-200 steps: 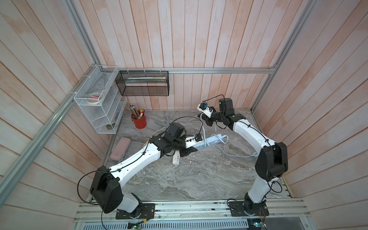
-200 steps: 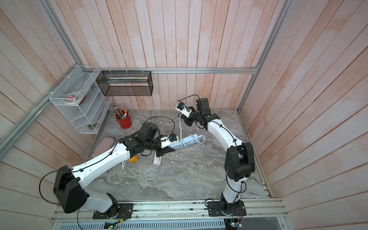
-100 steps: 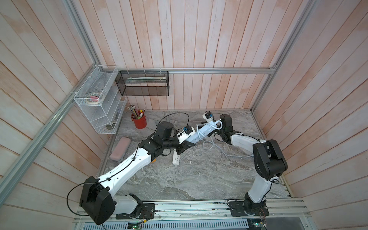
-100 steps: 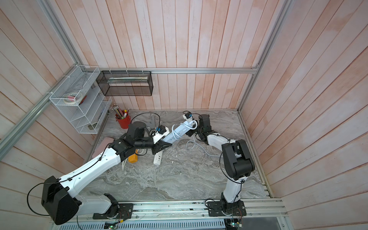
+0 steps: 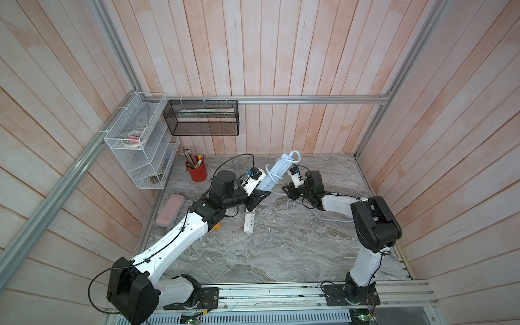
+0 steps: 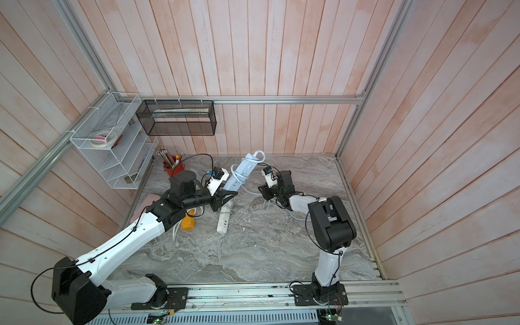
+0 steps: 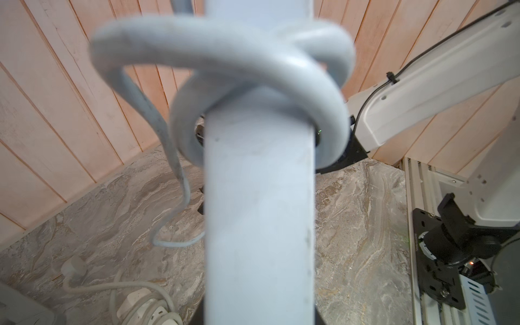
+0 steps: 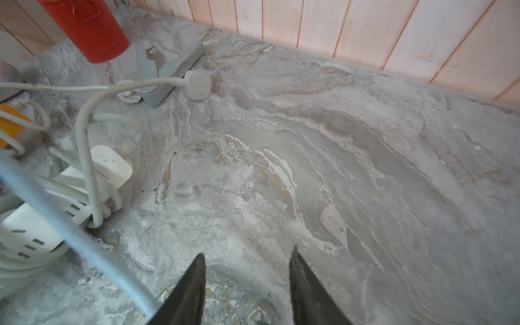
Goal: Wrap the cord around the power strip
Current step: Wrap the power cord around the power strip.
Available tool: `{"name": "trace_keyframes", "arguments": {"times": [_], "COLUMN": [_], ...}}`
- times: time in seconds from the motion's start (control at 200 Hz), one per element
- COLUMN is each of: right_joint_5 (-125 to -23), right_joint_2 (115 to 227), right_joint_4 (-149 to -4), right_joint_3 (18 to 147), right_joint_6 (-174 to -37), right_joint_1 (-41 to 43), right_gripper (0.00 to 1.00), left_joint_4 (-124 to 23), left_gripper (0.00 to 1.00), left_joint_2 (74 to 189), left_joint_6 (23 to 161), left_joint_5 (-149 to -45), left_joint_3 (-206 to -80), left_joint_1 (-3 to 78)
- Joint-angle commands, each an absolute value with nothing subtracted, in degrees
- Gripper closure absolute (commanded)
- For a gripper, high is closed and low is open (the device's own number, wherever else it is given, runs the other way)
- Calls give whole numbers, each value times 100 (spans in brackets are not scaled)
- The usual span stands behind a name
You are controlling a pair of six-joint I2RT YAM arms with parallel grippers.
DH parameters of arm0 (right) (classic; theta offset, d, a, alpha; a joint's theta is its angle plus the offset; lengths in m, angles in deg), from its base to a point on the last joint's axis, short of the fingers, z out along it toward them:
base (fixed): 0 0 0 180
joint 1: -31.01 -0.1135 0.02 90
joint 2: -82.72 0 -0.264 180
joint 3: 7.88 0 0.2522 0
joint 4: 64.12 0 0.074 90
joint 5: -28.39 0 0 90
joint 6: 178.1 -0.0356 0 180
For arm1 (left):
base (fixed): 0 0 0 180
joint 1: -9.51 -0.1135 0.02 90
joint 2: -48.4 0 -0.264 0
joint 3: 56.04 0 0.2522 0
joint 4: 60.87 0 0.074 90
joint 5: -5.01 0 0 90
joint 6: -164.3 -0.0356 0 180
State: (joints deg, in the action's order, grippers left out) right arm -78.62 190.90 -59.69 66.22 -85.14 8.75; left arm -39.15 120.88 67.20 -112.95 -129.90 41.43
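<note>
A pale blue power strip [image 5: 277,174] [image 6: 240,174] points up and toward the back wall, and my left gripper [image 5: 260,194] [image 6: 229,194] is shut on its lower end. Its cord [image 7: 253,73] loops loosely around the strip [image 7: 259,211] about twice. The rest of the cord trails down onto the table [image 5: 318,215]. My right gripper [image 5: 287,190] [image 8: 247,251] hovers low over the marble just right of the strip, open, with nothing between its fingers. In the right wrist view the cord [image 8: 70,233] passes beside one finger.
A second white power strip [image 5: 250,222] [image 8: 42,225] with its own coiled cord lies below the left gripper. An orange block [image 6: 188,223] sits beside it. A red pencil cup [image 5: 197,171], a pink case [image 5: 170,209], a wire shelf [image 5: 140,157] and a black mesh basket [image 5: 202,118] line the back left.
The left arm has swung the strip from nearly level to tilted up toward the back wall. The right gripper has let go of the cord, opened, and dropped from high at the back to the table.
</note>
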Motion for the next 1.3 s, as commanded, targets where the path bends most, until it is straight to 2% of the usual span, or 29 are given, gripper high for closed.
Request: {"name": "trace_keyframes", "arguments": {"times": [0.0, 0.25, 0.435, 0.595, 0.77, 0.95, 1.16, 1.235, 1.27, 1.295], "right_joint_5": [-7617, -7892, -9060, -9780, -9178, -8416, -8448, -8462, -8372, -8329], "right_joint_2": [19320, 18962, 18369, 18576, 18936, 19184, 19798, 20083, 20149, 20143], "right_joint_4": [-6337, -6282, -6157, -6483, -7016, -6754, -6962, -7164, -7244, -7293], "right_joint_3": [6839, 6421, 6136, 6207, 6413, 6876, 7900, 8221, 8278, 8301], "right_joint_6": [-8592, -8626, -9107, -9095, -8667, -8765, -8519, -8353, -8269, -8208], "right_joint_1": [764, 743, 1065, 1194, 1064, 966, 826, 768, 755, 744], "right_gripper": [55, 49, 41, 33, 30, 35, 34, 42, 49, 59], "left_joint_4": [-4247, -4125, -4111, -4236, -4146, -4127, -4096, -4066, -4017, -3965], "left_gripper": [100, 100, 100, 100, 100, 100, 100, 100, 100, 100], "left_joint_2": [12010, 12129, 12256, 12299, 12328, 12345, 12363, 12358, 12361, 12370], "left_joint_6": [6936, 7038, 7063, 7235, 7178, 7217, 7263, 7243, 7235, 7222], "left_joint_5": [-11027, -11150, -11438, -11536, -11578, -11616, -11680, -11628, -11543, -11468], "left_joint_3": [-13272, -13403, -13445, -13417, -13484, -13504, -13521, -13536, -13546, -13576], "left_joint_1": [3890, 3311, 3278, 3280, 3280, 3280, 3289, 3276, 3271, 3260]}}
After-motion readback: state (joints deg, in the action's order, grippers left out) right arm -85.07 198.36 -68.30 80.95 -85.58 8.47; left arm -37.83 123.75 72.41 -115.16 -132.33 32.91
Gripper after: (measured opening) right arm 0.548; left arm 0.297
